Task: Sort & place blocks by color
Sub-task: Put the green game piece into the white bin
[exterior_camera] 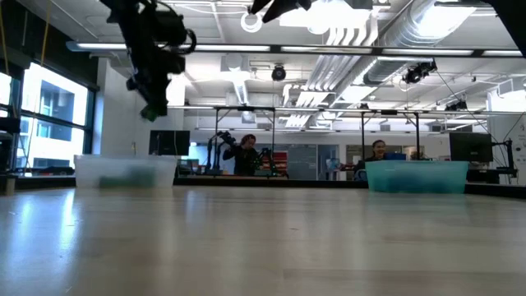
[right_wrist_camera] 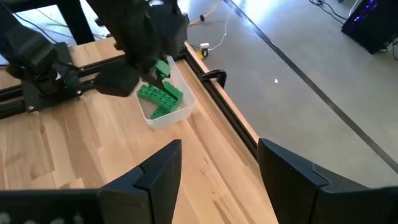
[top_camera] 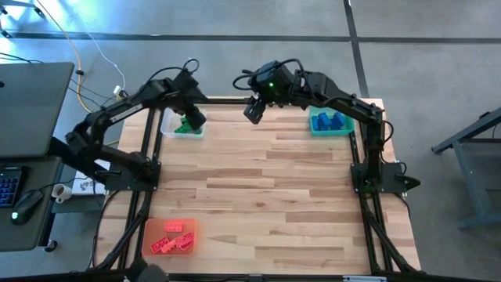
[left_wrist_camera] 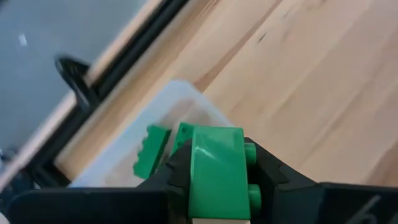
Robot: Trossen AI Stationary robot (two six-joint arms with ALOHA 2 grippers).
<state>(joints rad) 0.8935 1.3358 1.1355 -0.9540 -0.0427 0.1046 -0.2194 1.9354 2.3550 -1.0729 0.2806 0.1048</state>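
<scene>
My left gripper (left_wrist_camera: pixel 216 158) is shut on a green studded block (left_wrist_camera: pixel 214 177) and hangs above the clear tray (top_camera: pixel 171 117) at the table's far left. That tray holds a few more green blocks (right_wrist_camera: pixel 160 96). The right wrist view also shows my left gripper (right_wrist_camera: pixel 152 59) over the tray. My right gripper (right_wrist_camera: pixel 217 168) is open and empty, raised over the far edge near the middle (top_camera: pixel 254 111). Blue blocks (top_camera: pixel 329 121) lie in the tray at the far right. Red blocks (top_camera: pixel 174 237) lie in the orange tray at the near left. My left gripper pinches the green block between its two fingers (left_wrist_camera: pixel 177 168), one on each long side face (left_wrist_camera: pixel 235 163). Studs show on the side toward the right finger. The fingers come from above, pointing down. The block is lifted clear, above the clear tray (left_wrist_camera: pixel 124 152).
The three trays stand at table corners: clear (exterior_camera: pixel 125 171) far left, blue-green (exterior_camera: pixel 415 175) far right, orange (top_camera: pixel 153 231) near left. Bare wood spreads across the middle (top_camera: pixel 266 188). A black frame rail (right_wrist_camera: pixel 214 93) runs behind the far edge. People stand in the room beyond.
</scene>
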